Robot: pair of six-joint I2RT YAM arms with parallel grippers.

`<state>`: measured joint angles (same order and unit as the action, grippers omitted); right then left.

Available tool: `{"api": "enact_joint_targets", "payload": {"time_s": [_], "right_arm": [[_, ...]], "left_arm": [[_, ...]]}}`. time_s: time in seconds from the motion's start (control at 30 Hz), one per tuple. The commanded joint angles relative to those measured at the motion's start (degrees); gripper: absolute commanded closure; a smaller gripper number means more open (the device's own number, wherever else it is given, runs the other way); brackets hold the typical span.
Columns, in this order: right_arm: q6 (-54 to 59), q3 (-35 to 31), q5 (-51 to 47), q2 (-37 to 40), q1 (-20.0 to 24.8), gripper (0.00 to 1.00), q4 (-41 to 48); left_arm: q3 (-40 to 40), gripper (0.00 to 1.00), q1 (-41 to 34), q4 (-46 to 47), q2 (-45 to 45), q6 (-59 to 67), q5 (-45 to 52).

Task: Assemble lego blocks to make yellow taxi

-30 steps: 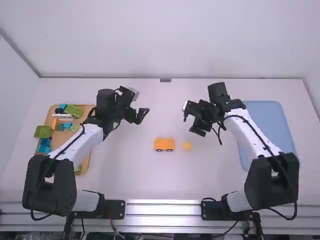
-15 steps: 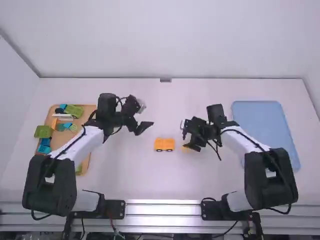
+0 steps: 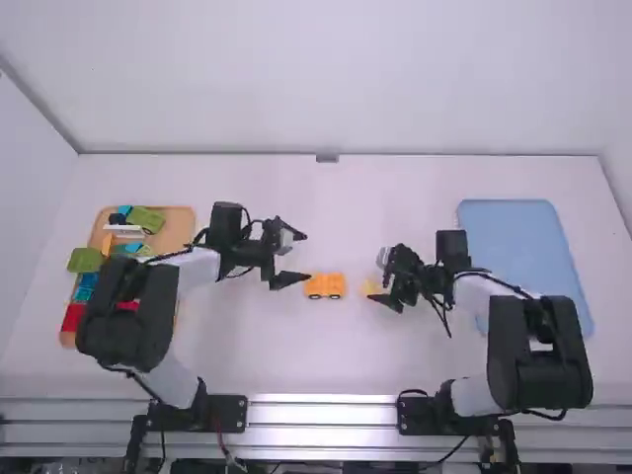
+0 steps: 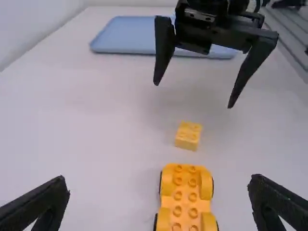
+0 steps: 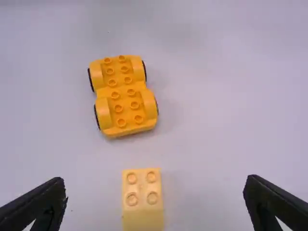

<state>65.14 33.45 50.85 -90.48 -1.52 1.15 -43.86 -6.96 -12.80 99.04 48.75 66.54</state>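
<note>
Mid-table stands the yellow wheeled base (image 3: 325,285), studs up, with a small yellow block (image 3: 371,287) a short way to its right, apart from it. My left gripper (image 3: 295,259) is open just left of the base. My right gripper (image 3: 385,279) is open around or just above the small block. In the left wrist view, the left gripper (image 4: 159,199) has the wheeled base (image 4: 185,199) between its spread fingers. In the right wrist view, the small block (image 5: 143,197) lies between the wide-apart fingers of the right gripper (image 5: 154,199), touching neither.
An orange-brown tray (image 3: 178,219) with several green, blue, red and other blocks lies at the left, partly behind the left arm. A green block (image 3: 85,260) sits at its left edge. A blue tray (image 3: 513,237) lies at the right, partly covered by the right arm.
Both grippers have come lower and toward the table's near side. The left gripper moved closer to the wheeled base; the right came down at the small block. Base and block have not moved.
</note>
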Motion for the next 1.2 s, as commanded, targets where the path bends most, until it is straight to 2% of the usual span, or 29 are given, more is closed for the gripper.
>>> {"api": "enact_joint_targets", "payload": {"time_s": [0.0, 0.1, 0.2, 0.4, 0.47, 0.53, 0.63, 0.67, 0.9, 1.17], "right_arm": [[1.09, -2.03, 3.58, -0.92, 0.46, 0.02, -1.60], [-0.24, -2.80, 3.98, -5.14, 0.46, 0.02, -6.69], [-1.18, -1.55, 4.81, -12.48, 0.46, 0.02, -12.44], [2.64, 1.42, 8.17, -19.04, 1.79, 0.01, -12.24], [4.37, 2.43, 9.16, -20.57, 2.29, 0.06, -11.30], [7.96, 3.54, 10.54, -22.16, 3.39, 0.18, -9.09], [11.65, 3.65, 12.28, -22.97, 4.44, 0.26, -7.74], [12.70, 3.67, 12.66, -23.63, 4.50, 0.33, -8.07], [13.33, 3.67, 13.27, -26.36, 2.99, 0.34, -9.90], [13.14, 3.67, 12.09, -26.34, 3.06, 0.57, -9.92]], "left_arm": [[0.22, 0.01, -0.35, -1.01, 2.16, 1.20, 4.61], [0.44, 0.01, -0.42, -1.99, 3.78, 1.22, 4.59], [1.27, 0.01, -0.17, -3.72, 3.98, 1.22, 4.48], [2.73, 0.03, -0.17, -6.95, 3.98, 1.22, 4.63], [3.15, 0.01, -0.24, -7.74, 3.98, 1.20, 4.61], [3.72, 0.01, -0.59, -8.81, 3.98, 1.11, 4.63], [4.37, 0.01, -0.20, -10.69, 3.98, -0.48, 4.66], [4.81, 0.01, -0.17, -12.22, 3.98, -1.97, 4.63], [6.05, 0.01, -0.24, -17.51, 3.98, -4.52, 10.93], [6.05, 0.01, -0.17, -17.05, 3.98, -4.39, 10.40]]}}
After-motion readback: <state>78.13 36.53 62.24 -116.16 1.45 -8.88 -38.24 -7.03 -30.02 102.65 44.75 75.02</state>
